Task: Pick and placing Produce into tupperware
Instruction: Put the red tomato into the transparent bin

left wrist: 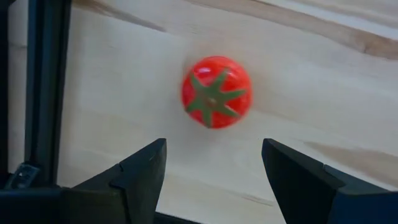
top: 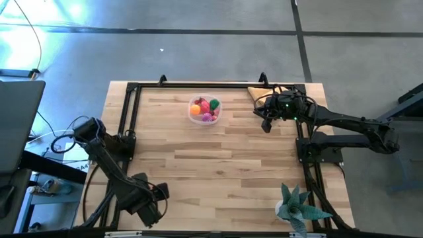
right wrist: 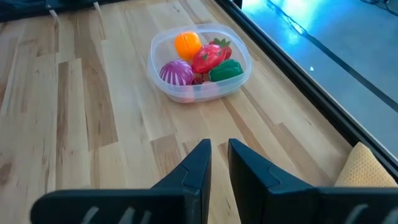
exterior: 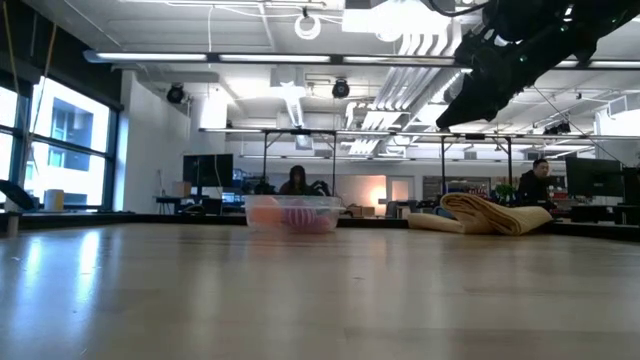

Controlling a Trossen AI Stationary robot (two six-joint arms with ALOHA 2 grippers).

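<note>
The clear tupperware (top: pixel 203 110) (exterior: pixel 292 213) (right wrist: pixel 199 62) stands on the table's far middle. It holds an orange piece (right wrist: pixel 187 44), a red one (right wrist: pixel 209 57), a green one (right wrist: pixel 225 70) and a magenta one (right wrist: pixel 177 73). A red toy tomato (left wrist: pixel 216 92) with a green star top lies on the wood. My left gripper (left wrist: pixel 214 149) (top: pixel 149 201) is open near the table's near left corner, its fingers just short of the tomato and touching nothing. The tomato is hidden in the high view. My right gripper (right wrist: pixel 217 146) (top: pixel 266 124) is shut and empty, raised to the right of the tupperware.
A folded tan cloth (top: pixel 259 92) (exterior: pixel 490 213) (right wrist: pixel 367 168) lies at the far right, beside the right arm. A teal spiky plant (top: pixel 297 206) stands at the near right corner. Black frame rails (top: pixel 129 112) run along the table's left, far and right sides. People sit in the room behind (exterior: pixel 297 181).
</note>
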